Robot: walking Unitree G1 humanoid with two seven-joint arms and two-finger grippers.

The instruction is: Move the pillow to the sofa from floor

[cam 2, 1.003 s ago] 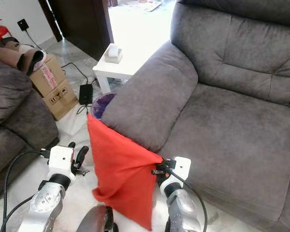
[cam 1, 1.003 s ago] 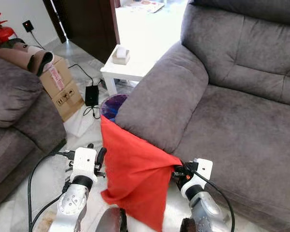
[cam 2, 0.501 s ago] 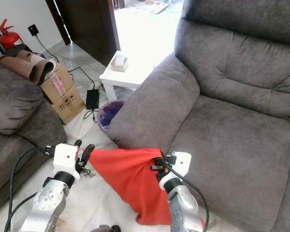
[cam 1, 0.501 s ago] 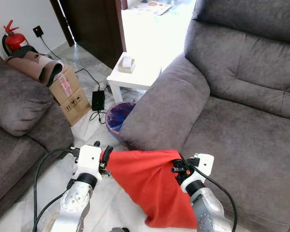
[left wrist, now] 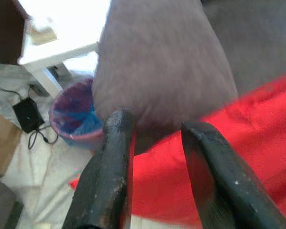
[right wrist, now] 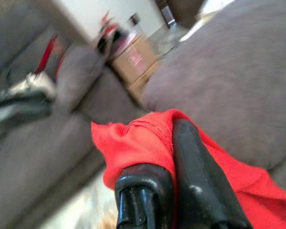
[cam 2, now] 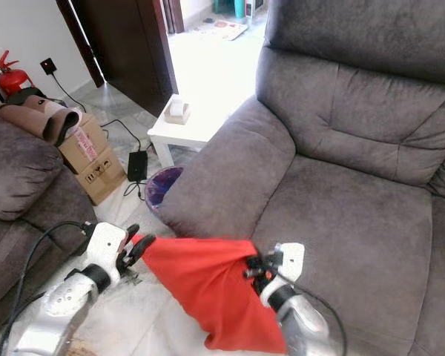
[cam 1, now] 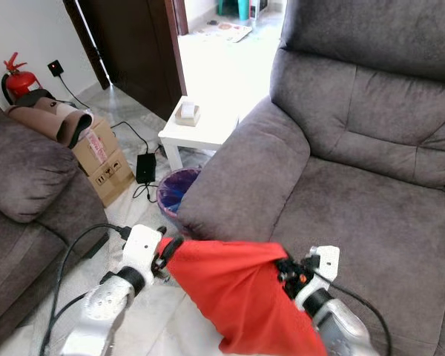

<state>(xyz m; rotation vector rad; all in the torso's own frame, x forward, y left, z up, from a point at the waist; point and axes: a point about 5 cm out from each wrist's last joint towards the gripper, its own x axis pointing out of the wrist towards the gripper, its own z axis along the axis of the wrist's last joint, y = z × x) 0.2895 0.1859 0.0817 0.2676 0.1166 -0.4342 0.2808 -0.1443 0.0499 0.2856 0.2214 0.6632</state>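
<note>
Red pillow (cam 1: 241, 293) in right gripper, R (cam 1: 284, 268) fingers clamped on corner, L fingers open, before sofa (cam 1: 371, 193).

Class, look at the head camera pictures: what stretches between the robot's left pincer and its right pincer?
The red pillow spans the gap in both eye views, its top edge held by the right pincer only and reaching towards the open left pincer, hanging before the grey sofa.
</note>
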